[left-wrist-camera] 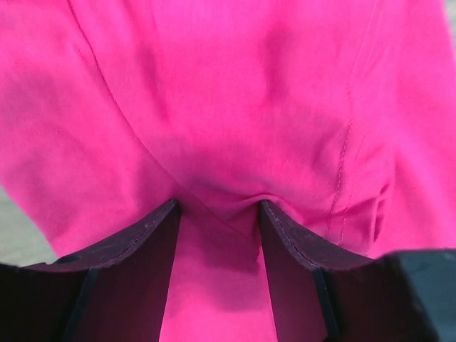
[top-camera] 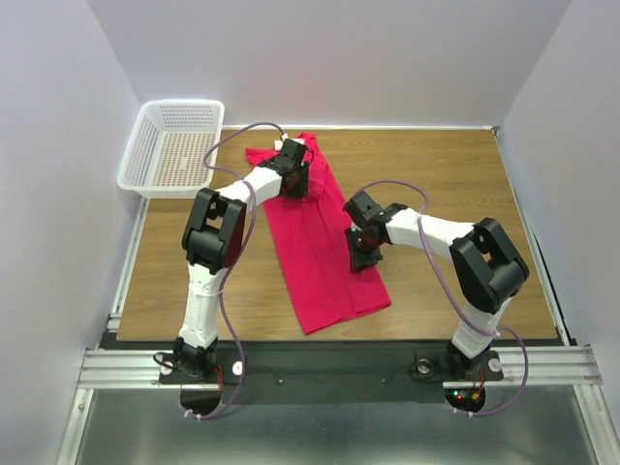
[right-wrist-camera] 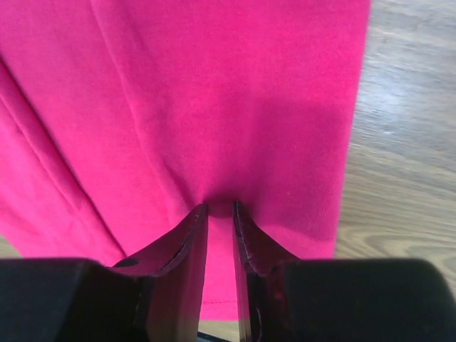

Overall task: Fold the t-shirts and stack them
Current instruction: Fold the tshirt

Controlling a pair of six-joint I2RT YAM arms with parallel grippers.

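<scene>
Wooden tabletop (top-camera: 455, 184) enclosed by plain white walls (top-camera: 339, 58) on three sides; metal rail (top-camera: 329, 366) along near edge; lighting even.

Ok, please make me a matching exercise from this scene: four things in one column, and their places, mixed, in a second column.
1. t-shirt
2. basket
3. left gripper
4. right gripper

a. at the far left corner
b. on the far end of the t-shirt
c. lying in a long strip along the middle of the table
d. on the right edge of the t-shirt

Pairs: 1-c, 2-a, 3-b, 4-d.
</scene>
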